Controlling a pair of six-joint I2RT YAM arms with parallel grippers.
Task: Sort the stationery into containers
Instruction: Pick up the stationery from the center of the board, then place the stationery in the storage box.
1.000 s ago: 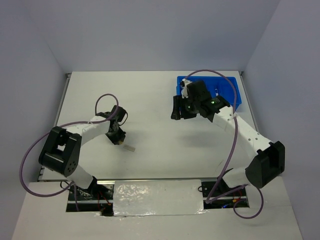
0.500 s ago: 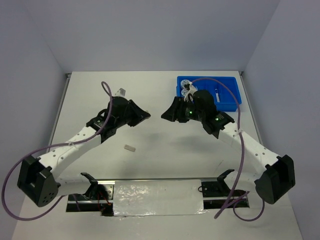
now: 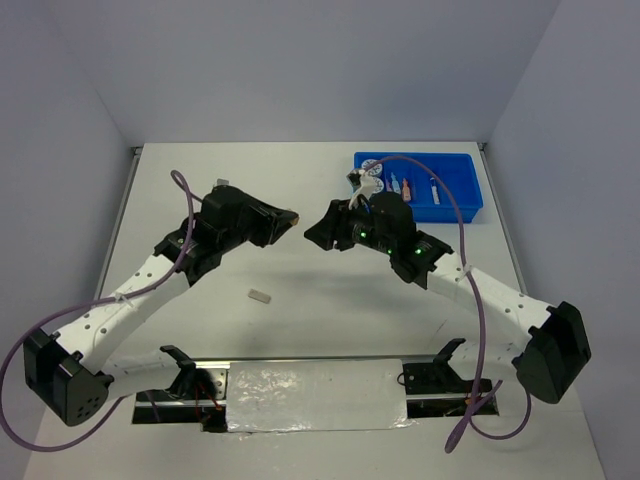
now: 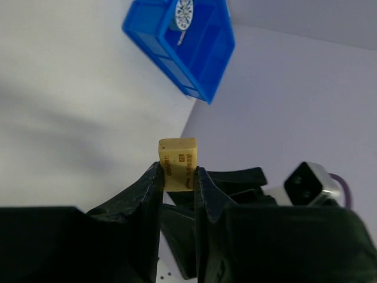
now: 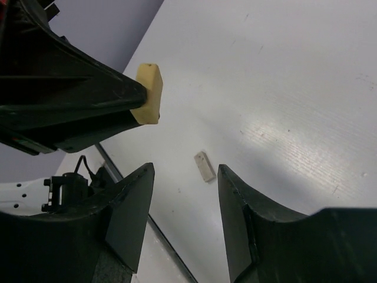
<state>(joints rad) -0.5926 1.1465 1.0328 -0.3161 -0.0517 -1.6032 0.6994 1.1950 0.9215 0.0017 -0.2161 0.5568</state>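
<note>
My left gripper [image 3: 292,215] is shut on the tiny tan block [image 4: 178,163] and holds it in the air over the middle of the table. The block also shows in the right wrist view [image 5: 148,94]. My right gripper [image 3: 311,233] is open and empty, its tips facing the left gripper's, a short way from the block. A short beige bar [image 3: 260,296] lies on the table; in the right wrist view it [image 5: 204,166] shows between my open fingers, far below. The blue tray [image 3: 455,207] stands at the far right and holds a patterned roll [image 4: 184,10], small bars and the marker [image 3: 434,190].
The right arm's purple cable [image 3: 470,260] arcs over the tray and the right side of the table. The left arm's cable [image 3: 183,205] loops above the left side. The table's near edge with the arm bases [image 3: 310,385] lies at the bottom.
My left arm has risen from beside the beige bar and swung right to the centre with the tan block. My right arm has moved left from the tray to face it.
</note>
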